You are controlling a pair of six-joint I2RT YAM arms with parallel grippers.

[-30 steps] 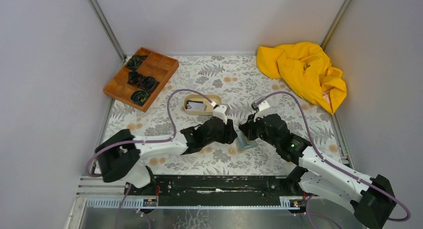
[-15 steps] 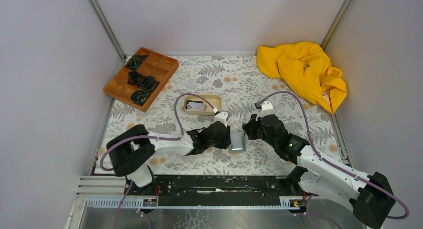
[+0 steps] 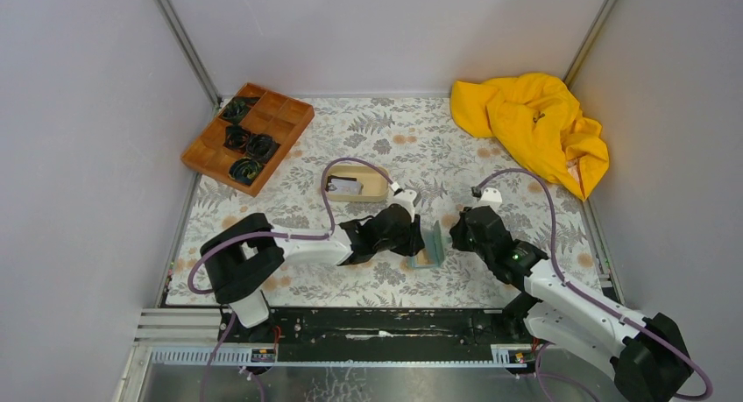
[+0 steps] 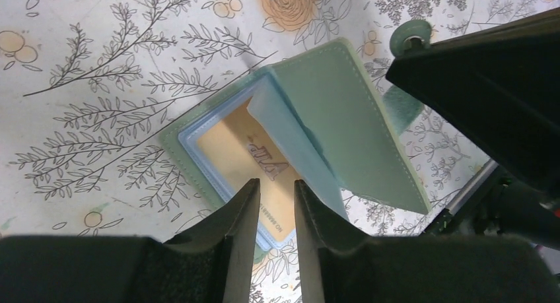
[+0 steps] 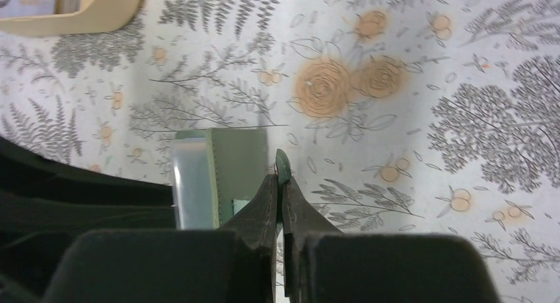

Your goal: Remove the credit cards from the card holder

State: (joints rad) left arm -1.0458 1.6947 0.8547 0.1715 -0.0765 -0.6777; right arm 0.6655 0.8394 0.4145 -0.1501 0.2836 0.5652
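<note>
The card holder sits on the flower-patterned desk between the two arms, opened like a book. One panel lies flat on the cloth and the other stands up at a slant. The right end effector is closed tight on the snap strap of the raised panel and holds it up. In the flat panel a tan-orange credit card lies in its light blue pocket, with dark lettering showing on its face. The left end effector hangs just over that card. Its fingers are parted by a narrow gap, and the left wrist view shows nothing pinched between them. A beige oval tray lies just beyond the left arm, with a small whitish item inside it. A brown wooden compartment tray sits at the far left and a crumpled yellow cloth at the far right.
</note>
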